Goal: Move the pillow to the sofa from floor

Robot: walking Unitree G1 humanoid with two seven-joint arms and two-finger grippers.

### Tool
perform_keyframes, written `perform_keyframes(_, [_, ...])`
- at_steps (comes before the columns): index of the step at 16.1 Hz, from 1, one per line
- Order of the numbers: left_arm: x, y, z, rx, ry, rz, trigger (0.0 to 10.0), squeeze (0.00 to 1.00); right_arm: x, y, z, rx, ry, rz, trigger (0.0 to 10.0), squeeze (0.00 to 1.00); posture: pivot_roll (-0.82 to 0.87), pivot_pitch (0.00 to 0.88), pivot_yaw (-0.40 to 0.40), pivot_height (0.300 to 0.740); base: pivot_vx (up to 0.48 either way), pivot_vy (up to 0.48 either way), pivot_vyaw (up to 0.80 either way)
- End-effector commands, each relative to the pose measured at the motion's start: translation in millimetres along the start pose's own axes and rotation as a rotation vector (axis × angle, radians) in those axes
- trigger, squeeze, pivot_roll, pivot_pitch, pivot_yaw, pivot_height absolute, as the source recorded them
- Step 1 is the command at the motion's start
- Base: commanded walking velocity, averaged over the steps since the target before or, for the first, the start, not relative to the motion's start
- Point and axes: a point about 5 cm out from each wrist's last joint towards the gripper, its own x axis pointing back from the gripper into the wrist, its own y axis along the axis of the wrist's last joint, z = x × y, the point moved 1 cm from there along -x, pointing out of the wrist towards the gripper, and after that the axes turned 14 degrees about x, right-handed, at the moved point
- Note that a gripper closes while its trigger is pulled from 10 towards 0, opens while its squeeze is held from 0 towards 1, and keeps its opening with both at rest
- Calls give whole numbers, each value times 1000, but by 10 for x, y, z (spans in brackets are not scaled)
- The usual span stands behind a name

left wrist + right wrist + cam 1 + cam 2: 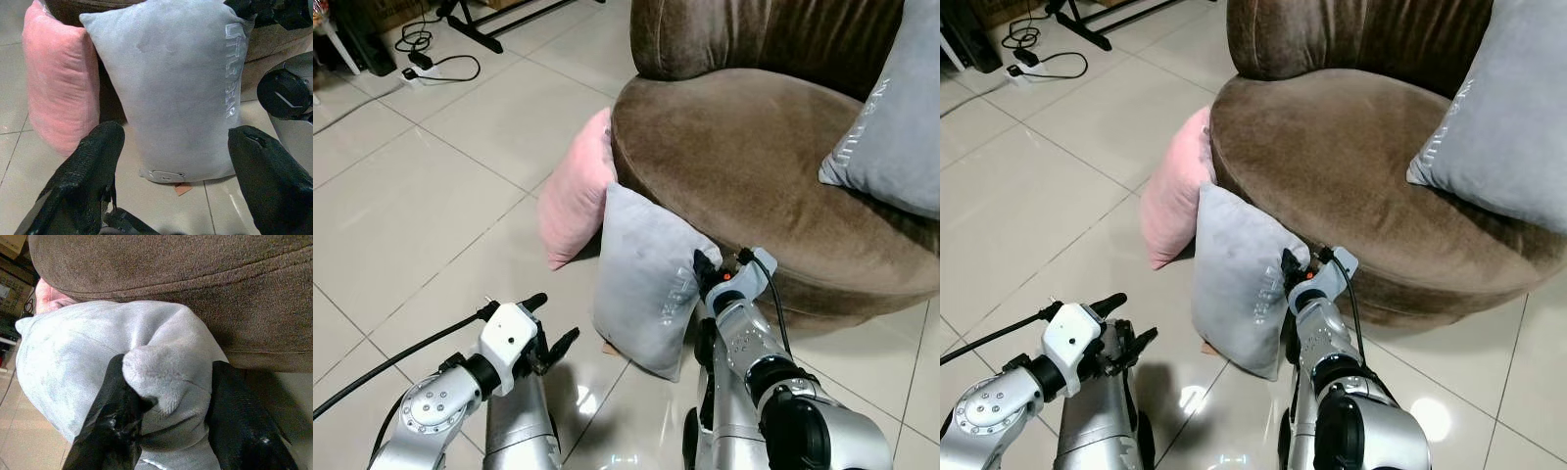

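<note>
Step in hand: grasp. Your right hand pinches top right corner of grey pillow, fingers closed on bunched fabric. Pillow stands on floor, leaning against sofa front. Left hand wide open, empty, near left. Next: lift pillow up, onto seat.

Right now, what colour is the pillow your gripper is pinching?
Light grey pillow with white lettering, pinched by the right gripper; clearest in the left wrist view.

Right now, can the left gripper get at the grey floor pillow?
Probably yes: the left gripper is open, facing the grey pillow with bare tile floor between; the right gripper already pinches its corner.
</note>
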Motion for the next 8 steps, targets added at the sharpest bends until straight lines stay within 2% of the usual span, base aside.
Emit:
perform_keyframes(1, [25,-8,-18,7,-12,11,10000,0,9,-45,-2,-9,2,14,0,0,107,215,-17,467,0,0,0])
perform_keyframes(8, [-58,67,-56,7,-29,-5,10000,0,-1,-30,18,32,27,19,0,0,98,182,-16,467,0,0,0])
